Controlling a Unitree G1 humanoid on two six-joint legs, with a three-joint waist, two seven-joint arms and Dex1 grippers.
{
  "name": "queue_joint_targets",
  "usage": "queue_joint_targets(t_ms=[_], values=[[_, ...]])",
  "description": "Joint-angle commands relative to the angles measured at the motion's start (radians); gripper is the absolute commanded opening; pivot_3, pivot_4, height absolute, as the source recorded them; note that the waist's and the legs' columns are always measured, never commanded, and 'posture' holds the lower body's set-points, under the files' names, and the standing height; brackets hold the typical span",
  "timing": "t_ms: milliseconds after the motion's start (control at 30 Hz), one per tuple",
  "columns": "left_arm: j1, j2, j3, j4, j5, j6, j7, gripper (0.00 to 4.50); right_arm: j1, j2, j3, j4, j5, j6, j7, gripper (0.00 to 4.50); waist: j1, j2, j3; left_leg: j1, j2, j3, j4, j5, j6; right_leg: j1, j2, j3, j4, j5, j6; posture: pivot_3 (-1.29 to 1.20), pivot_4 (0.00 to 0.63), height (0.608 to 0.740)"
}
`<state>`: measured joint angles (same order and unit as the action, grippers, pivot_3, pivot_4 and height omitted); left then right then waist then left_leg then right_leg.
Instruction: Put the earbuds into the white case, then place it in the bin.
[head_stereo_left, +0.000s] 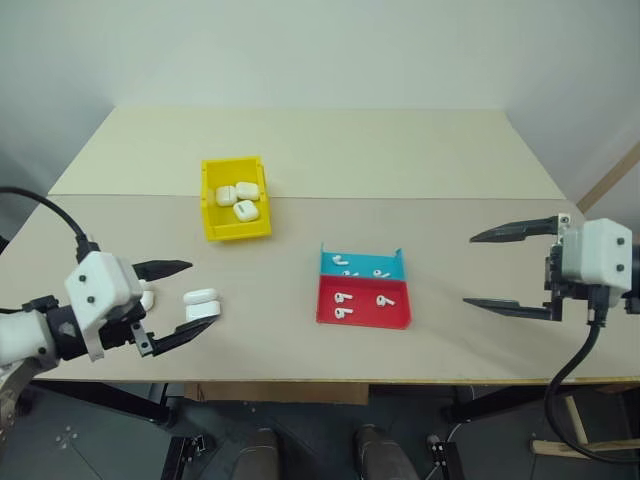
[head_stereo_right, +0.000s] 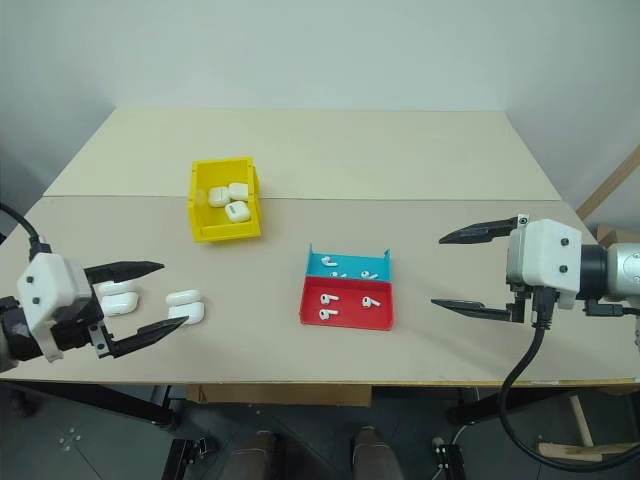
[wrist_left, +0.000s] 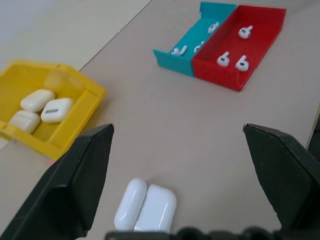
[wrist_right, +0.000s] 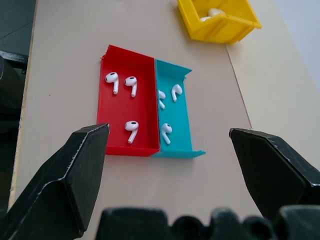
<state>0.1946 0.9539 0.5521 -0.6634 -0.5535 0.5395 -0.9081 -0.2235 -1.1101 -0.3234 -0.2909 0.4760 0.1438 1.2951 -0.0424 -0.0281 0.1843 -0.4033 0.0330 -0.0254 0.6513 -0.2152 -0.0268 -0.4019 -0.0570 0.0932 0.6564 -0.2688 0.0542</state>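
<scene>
While white case (head_stereo_right: 186, 306) lies on table (head_stereo_right: 400, 170) just right of left gripper (head_stereo_right: 157, 297), both it & right gripper (head_stereo_right: 452, 270) gape fully open, holding nothing; earbuds (head_stereo_right: 345, 297) sit in tray (head_stereo_right: 347, 314) between.

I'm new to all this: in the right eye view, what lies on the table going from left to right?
Left gripper, open, then the white case lying between its jaws, the yellow bin, the red and blue tray, and the right gripper, open.

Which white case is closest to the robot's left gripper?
The white case lying alone on the table between the open left gripper's fingertips; the other cases sit in the yellow bin or farther left.
</scene>
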Motion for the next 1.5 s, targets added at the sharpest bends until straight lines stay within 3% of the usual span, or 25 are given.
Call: queue_joint_targets(t_ms=[33,267,367,433,567,867,1200,1500], values=[[-0.026,0.049,0.021,-0.102,-0.012,0.205,0.137,4.5,0.021,-0.031,-0.033,-0.037,0.006,0.048,-0.009,4.47,0.001,0.0,0.0,0.0,0.0,0.0,0.0,0.0,0.0,0.0,0.0,0.0,0.0,0.0,0.0,0.0,0.15,0.74],[-0.183,0.085,-0.004,-0.236,-0.061,0.689,0.399,4.5,0.059,-0.026,-0.048,-0.064,0.006,0.065,-0.026,4.47,0.0,0.0,0.0,0.0,0.0,0.0,0.0,0.0,0.0,0.0,0.0,0.0,0.0,0.0,0.0,0.0,0.15,0.74],[-0.379,0.121,-0.017,-0.156,-0.093,0.994,0.452,4.5,0.056,-0.021,-0.036,-0.059,0.0,0.057,-0.028,4.47,0.0,0.0,0.0,0.001,0.0,-0.001,0.001,0.0,0.0,0.0,0.001,0.0,0.002,0.0,0.0,0.0,0.15,0.74],[-0.433,0.17,-0.019,-0.088,-0.146,1.069,0.477,4.5,0.048,-0.02,-0.023,-0.05,-0.008,0.054,-0.034,4.47,-0.001,-0.001,0.0,0.001,0.0,-0.001,0.001,0.0,0.0,0.001,0.001,0.0,0.002,0.0,0.001,0.0,0.15,0.74],[-0.44,0.257,-0.032,0.037,-0.326,1.075,0.609,4.5,0.038,-0.018,-0.002,-0.039,-0.028,0.051,-0.043,4.47,-0.006,-0.001,0.0,0.001,0.0,0.0,-0.001,0.0,0.0,-0.001,0.001,0.001,0.001,-0.001,0.001,0.0,0.15,0.74],[-0.508,0.276,-0.085,0.358,-0.756,1.075,1.164,4.5,0.034,-0.013,0.026,-0.043,-0.033,0.073,-0.054,4.47,0.0,-0.002,0.0,0.001,-0.001,-0.001,0.0,0.0,0.0,-0.001,-0.001,0.0,0.003,-0.001,0.0,0.0,0.15,0.74],[-0.628,0.153,-0.191,0.558,-0.93,1.075,1.515,4.5,0.091,-0.01,-0.001,-0.091,-0.028,0.099,-0.081,4.47,0.004,-0.003,-0.001,0.0,-0.002,-0.001,-0.001,0.0,0.0,-0.002,-0.001,0.0,0.003,-0.001,0.0,0.0,0.15,0.74],[-0.638,0.146,-0.247,0.634,-0.963,1.075,1.585,4.5,0.142,-0.012,-0.039,-0.127,-0.026,0.13,-0.099,4.47,0.005,-0.004,-0.002,0.001,-0.002,-0.001,-0.001,0.0,-0.001,-0.002,-0.001,0.001,0.004,-0.001,0.0,0.0,0.15,0.74]])
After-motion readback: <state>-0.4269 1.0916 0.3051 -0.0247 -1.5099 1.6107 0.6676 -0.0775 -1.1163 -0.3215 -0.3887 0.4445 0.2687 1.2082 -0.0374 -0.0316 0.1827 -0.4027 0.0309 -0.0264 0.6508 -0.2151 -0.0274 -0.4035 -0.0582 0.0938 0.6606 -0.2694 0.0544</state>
